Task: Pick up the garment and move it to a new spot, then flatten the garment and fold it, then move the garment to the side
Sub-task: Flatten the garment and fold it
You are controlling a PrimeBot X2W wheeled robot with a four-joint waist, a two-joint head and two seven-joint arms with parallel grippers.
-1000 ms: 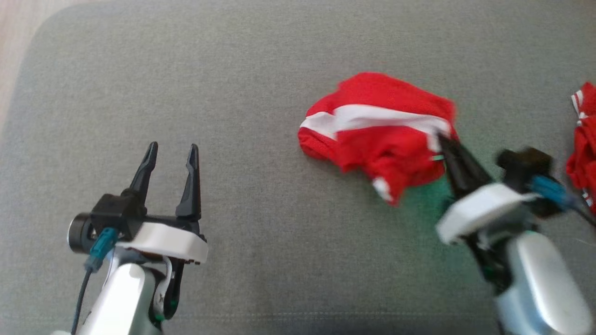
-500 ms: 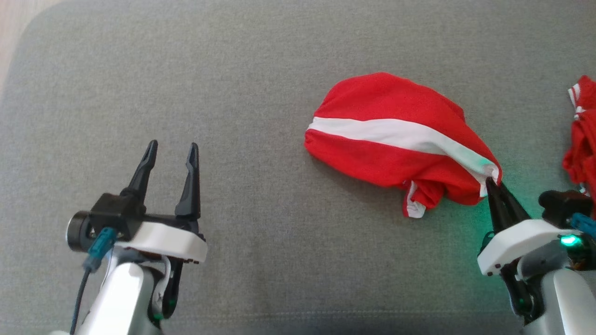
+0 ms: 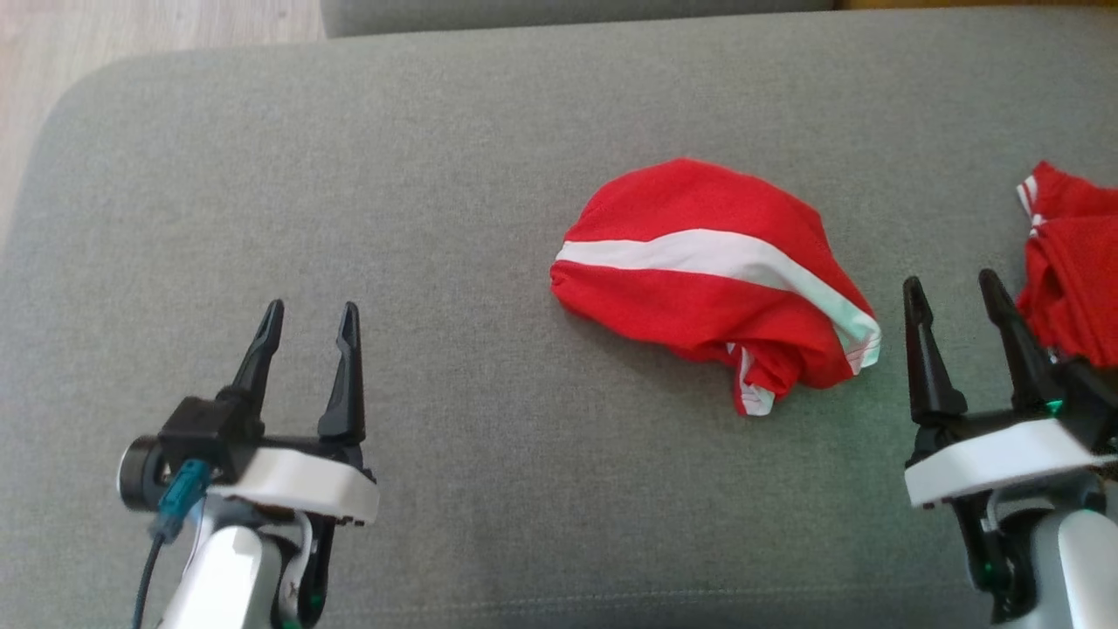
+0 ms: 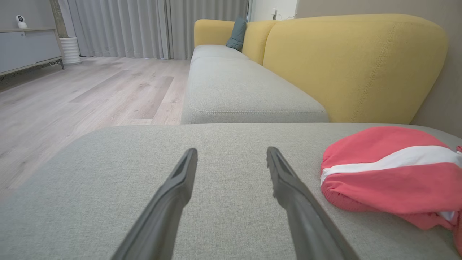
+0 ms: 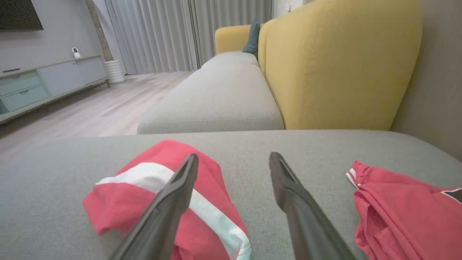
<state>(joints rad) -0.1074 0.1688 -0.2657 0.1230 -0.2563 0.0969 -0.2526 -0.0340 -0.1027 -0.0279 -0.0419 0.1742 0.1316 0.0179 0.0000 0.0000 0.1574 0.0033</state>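
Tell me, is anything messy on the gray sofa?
Yes. The red garment with the white stripe sits crumpled in a lump on the gray cushion, not spread flat. Another red cloth lies bunched near its right edge.

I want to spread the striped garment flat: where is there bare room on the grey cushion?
The widest bare stretch of the cushion lies between its left edge and the striped garment, ahead of the left gripper. The right is crowded: the right gripper sits in the gap between that garment and a second red garment.
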